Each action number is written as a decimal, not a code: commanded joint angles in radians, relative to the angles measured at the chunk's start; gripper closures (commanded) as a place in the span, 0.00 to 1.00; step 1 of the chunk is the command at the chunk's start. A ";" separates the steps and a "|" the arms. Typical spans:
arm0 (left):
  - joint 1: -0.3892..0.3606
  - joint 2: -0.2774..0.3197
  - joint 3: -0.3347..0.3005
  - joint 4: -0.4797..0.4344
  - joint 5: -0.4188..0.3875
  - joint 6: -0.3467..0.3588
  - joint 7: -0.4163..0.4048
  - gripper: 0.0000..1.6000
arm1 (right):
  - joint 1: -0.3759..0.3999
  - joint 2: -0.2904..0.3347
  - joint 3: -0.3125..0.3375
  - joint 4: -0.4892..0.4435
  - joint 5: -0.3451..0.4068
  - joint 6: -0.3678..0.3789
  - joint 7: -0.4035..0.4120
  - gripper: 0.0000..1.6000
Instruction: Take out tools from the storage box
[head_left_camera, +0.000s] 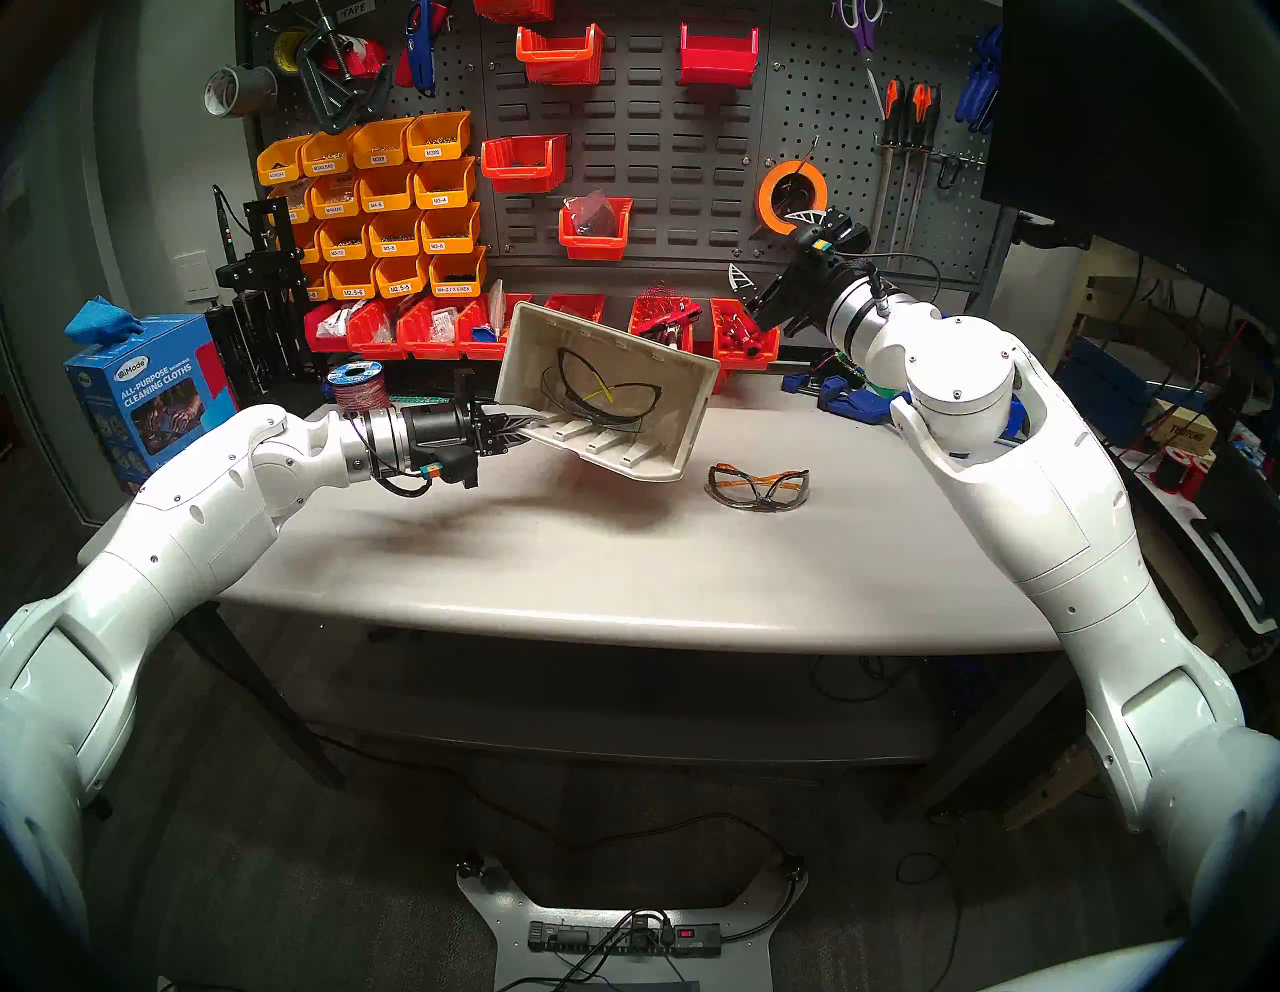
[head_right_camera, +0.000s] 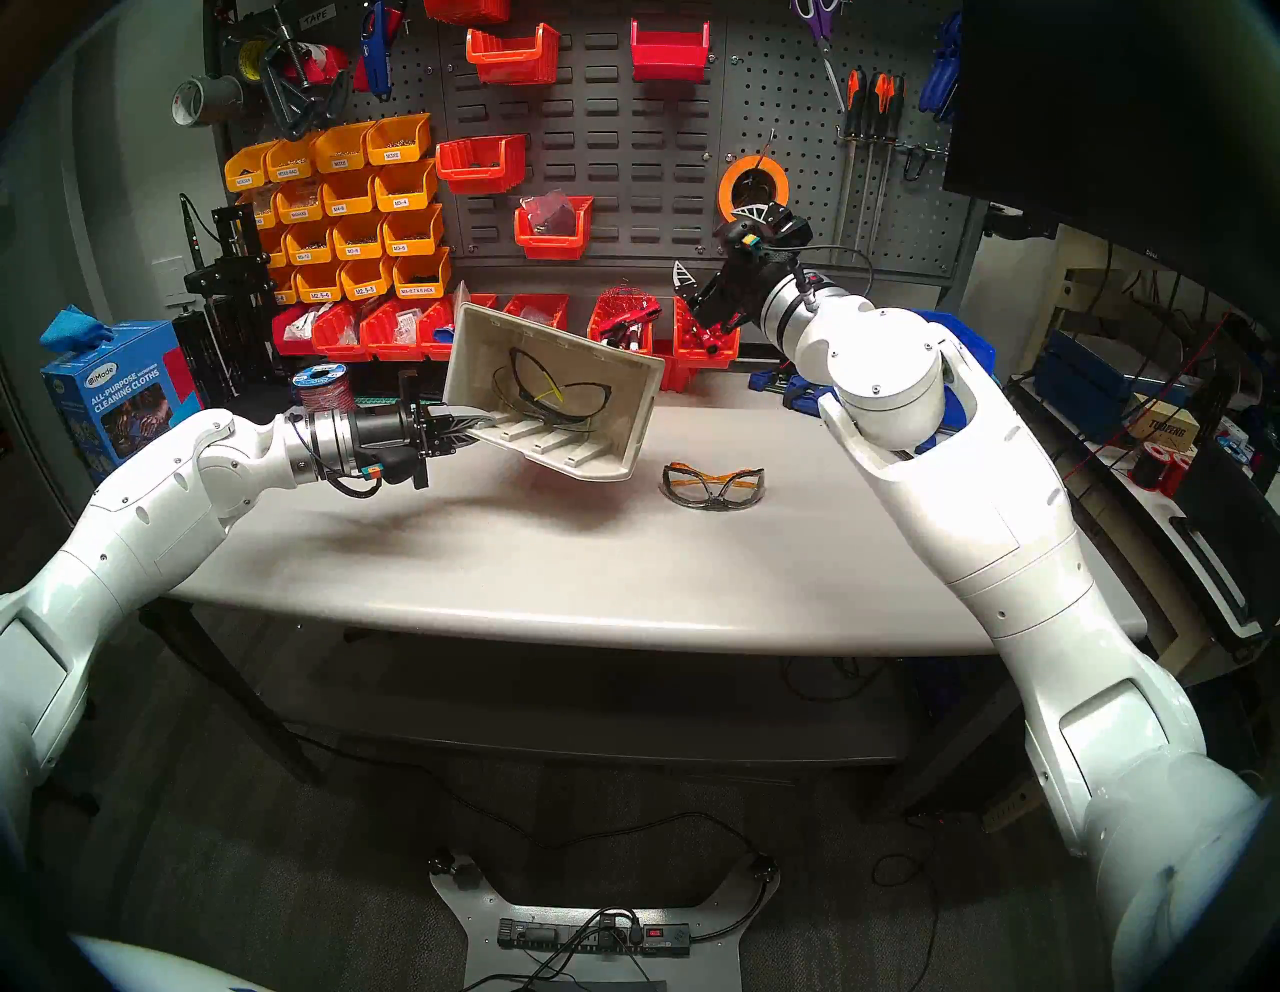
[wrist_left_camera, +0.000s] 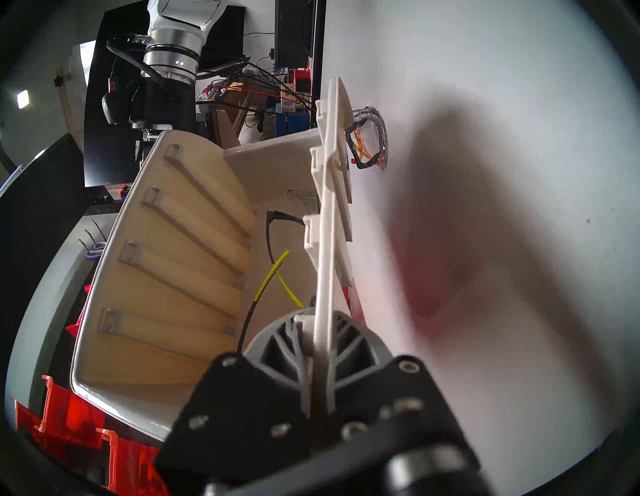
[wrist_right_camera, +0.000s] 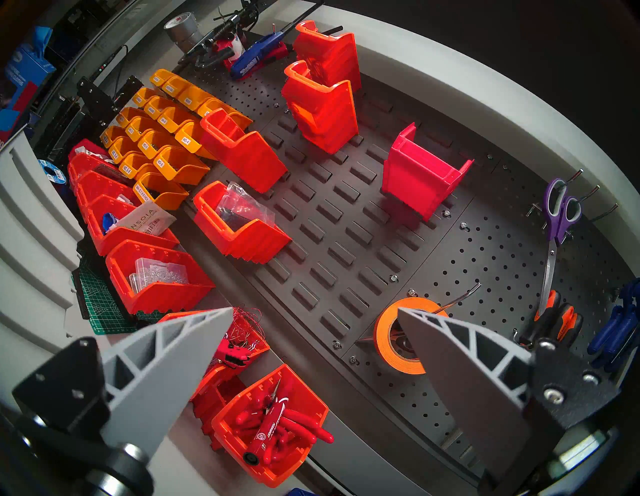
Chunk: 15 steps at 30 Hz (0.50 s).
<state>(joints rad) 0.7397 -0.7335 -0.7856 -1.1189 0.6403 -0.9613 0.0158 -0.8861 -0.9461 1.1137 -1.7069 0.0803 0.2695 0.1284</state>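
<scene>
My left gripper is shut on one ribbed side wall of the beige storage box. It holds the box tilted in the air above the table, open top facing me. Black-armed safety glasses with yellow accents lie inside against the lower wall. A second pair, with orange-and-black arms, rests on the table just right of the box. Raised in front of the pegboard, my right gripper is open and holds nothing.
Red bins line the table's back edge, with more red and yellow bins on the pegboard. A blue cleaning-cloth carton and a wire spool stand at the back left. Blue clamps lie under my right arm.
</scene>
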 joint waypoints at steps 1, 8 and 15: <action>-0.041 0.005 0.020 0.009 0.043 0.001 0.113 1.00 | 0.009 0.002 0.011 -0.010 0.001 0.001 -0.005 0.00; -0.063 0.011 0.063 0.024 0.096 0.001 0.200 1.00 | 0.009 0.002 0.011 -0.010 0.001 0.001 -0.005 0.00; -0.085 0.015 0.105 0.038 0.139 0.001 0.274 1.00 | 0.009 0.002 0.011 -0.010 0.001 0.001 -0.005 0.00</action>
<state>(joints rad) 0.7088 -0.7209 -0.6879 -1.0832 0.7653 -0.9615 0.2120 -0.8864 -0.9461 1.1138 -1.7070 0.0803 0.2695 0.1283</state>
